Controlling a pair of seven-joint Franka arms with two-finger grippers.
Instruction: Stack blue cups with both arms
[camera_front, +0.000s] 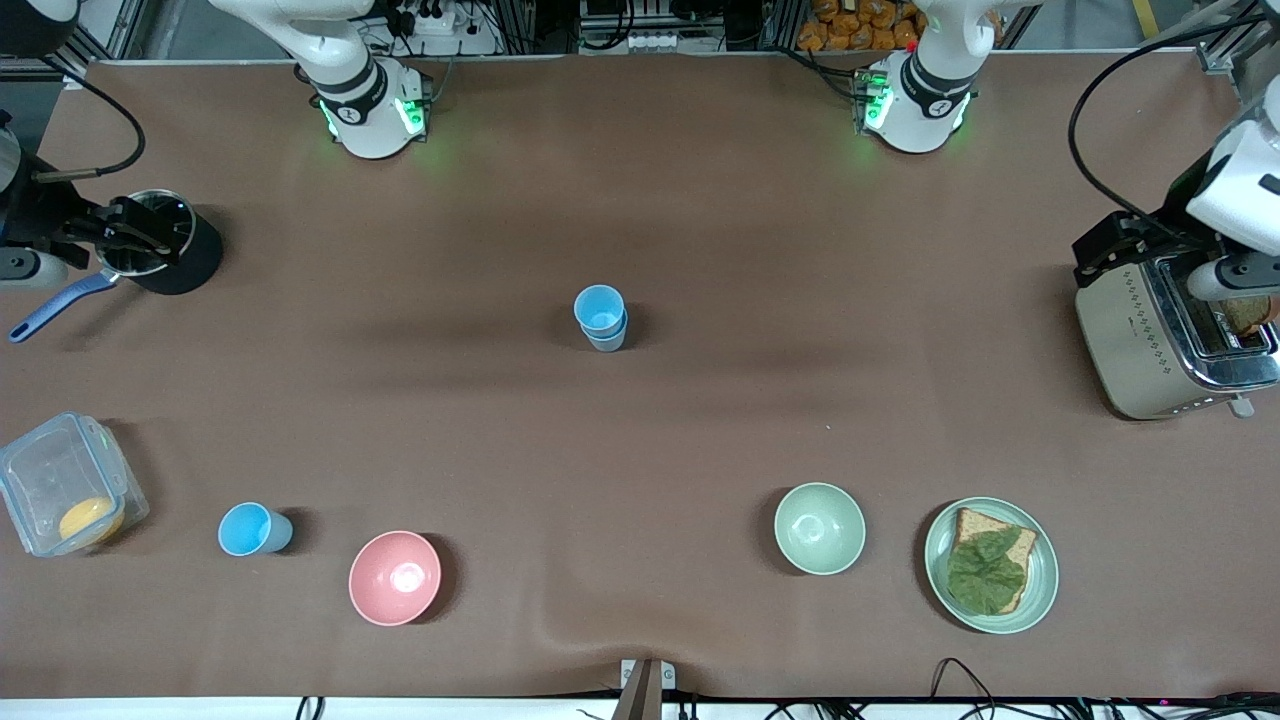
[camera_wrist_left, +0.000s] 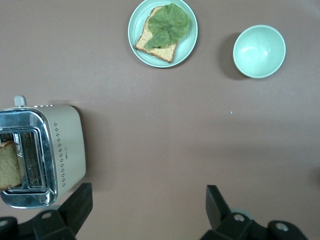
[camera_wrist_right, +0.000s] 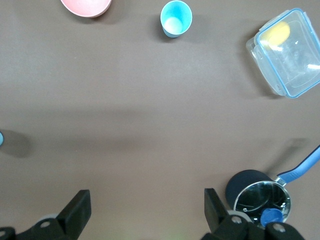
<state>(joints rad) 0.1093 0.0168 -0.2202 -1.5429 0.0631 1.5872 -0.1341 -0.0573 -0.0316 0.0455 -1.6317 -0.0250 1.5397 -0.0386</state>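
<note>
Brown table: stacked cups (camera_front: 601, 317) centre frame, loose cup (camera_front: 250, 529) lower left. Both claws, left (camera_wrist_left: 145, 202) and right (camera_wrist_right: 145, 202), gape empty; a rushed grab could tip it.

1. You have three blue cups: two stacked (camera_front: 601, 317) mid-table, one single (camera_front: 254, 529).
2. Two bowls: pink (camera_front: 394, 577), pale green (camera_front: 819, 528).
3. One toaster (camera_front: 1170, 335), one plate (camera_front: 991, 565), one saucepan (camera_front: 150, 245), one lidded container (camera_front: 65, 483).

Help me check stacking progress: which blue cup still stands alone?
The sky-blue cup between the clear container and pink bowl; the others form a nested pair at mid-table.
</note>
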